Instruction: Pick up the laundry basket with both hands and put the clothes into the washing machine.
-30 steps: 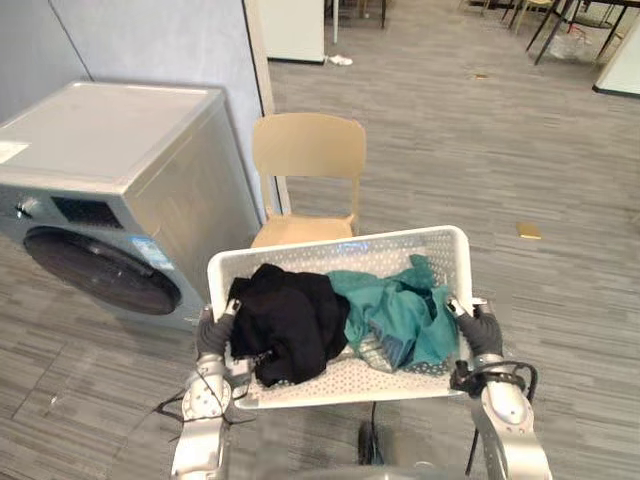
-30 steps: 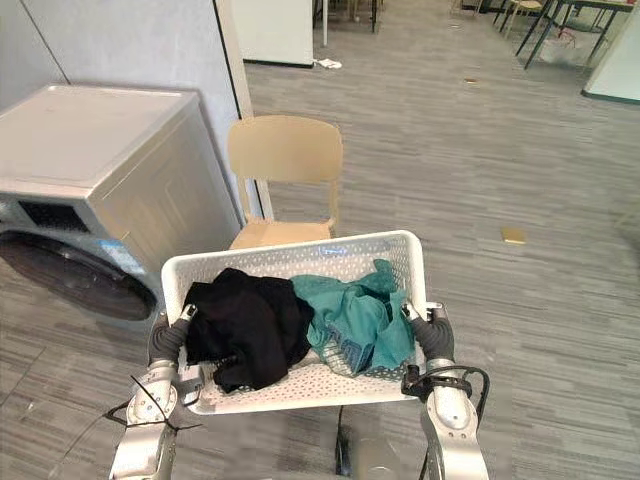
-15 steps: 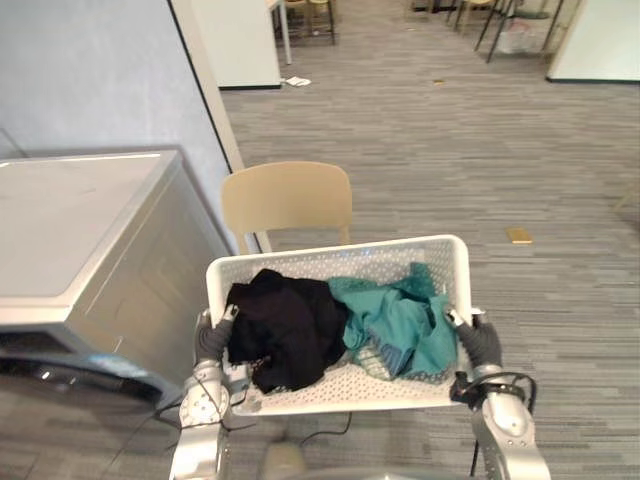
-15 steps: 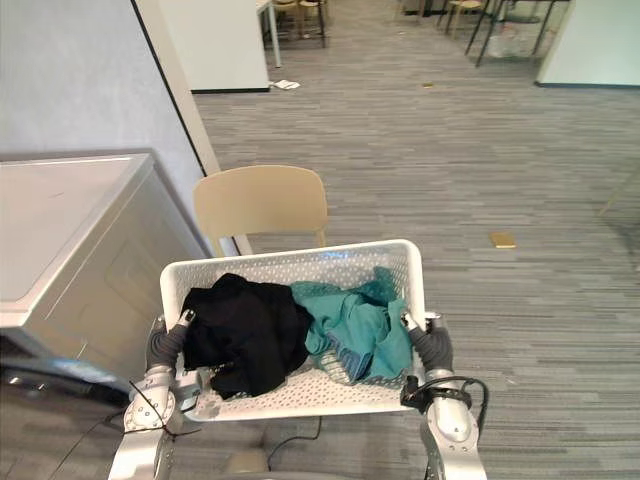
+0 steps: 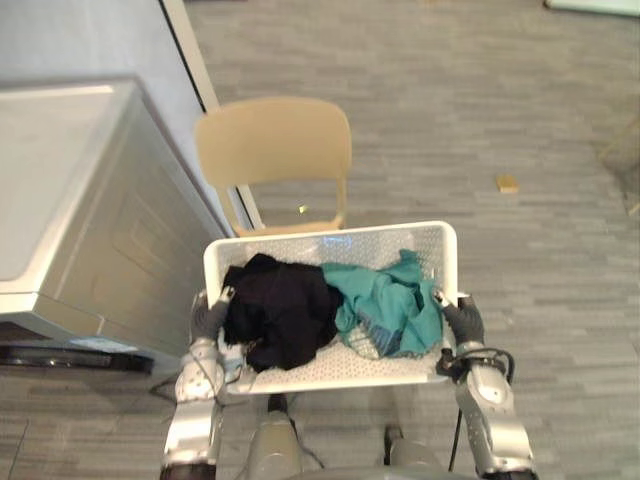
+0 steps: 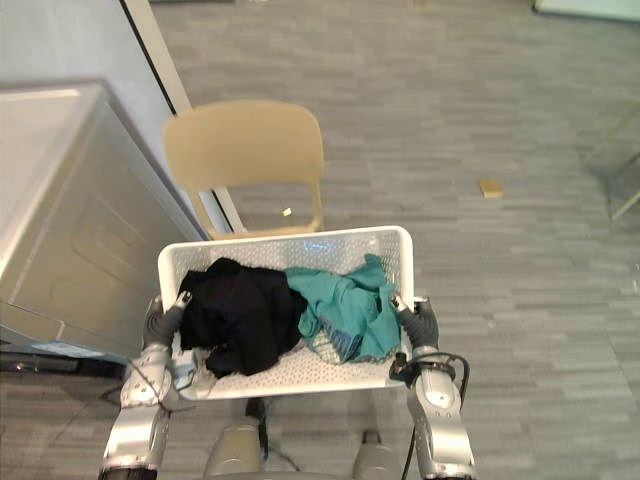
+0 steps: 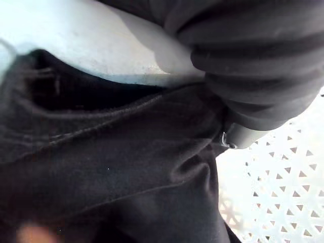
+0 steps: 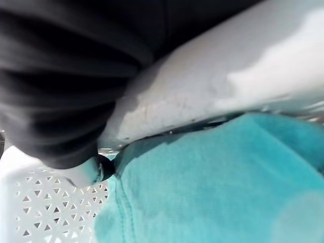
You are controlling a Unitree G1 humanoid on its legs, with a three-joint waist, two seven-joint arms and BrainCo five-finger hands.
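Washing machine [image 5: 70,200]: grey, fills the left edge of the frame. Its top is seen from above and its front runs along the lower left. The front is seen edge-on, so whether the door is open cannot be told.

Chair [image 5: 275,150]: tan, upper centre. It stands just beyond the basket and beside the machine's side panel.

Laundry basket [image 5: 340,240]: white, perforated, centre frame, carried off the floor. Its long axis runs left to right between the two hands. The machine lies to the basket's left, on the left hand's side, so the load probably has to swing left and down towards the front.

Contents: black clothes [image 5: 285,312] are heaped in the left half and teal clothes [image 5: 390,305] in the right half. The two piles touch at the middle. Nothing hangs over the rim.

Left hand [image 5: 209,320]: clamped on the basket's left rim. A light grey fingertip [image 7: 238,136] hooks inside against the black cloth.

Right hand [image 5: 463,322]: clamped on the right rim. A fingertip [image 8: 98,169] curls inside beside the teal cloth.

Small yellow scrap [image 5: 508,183]: on the floor at right, well apart.
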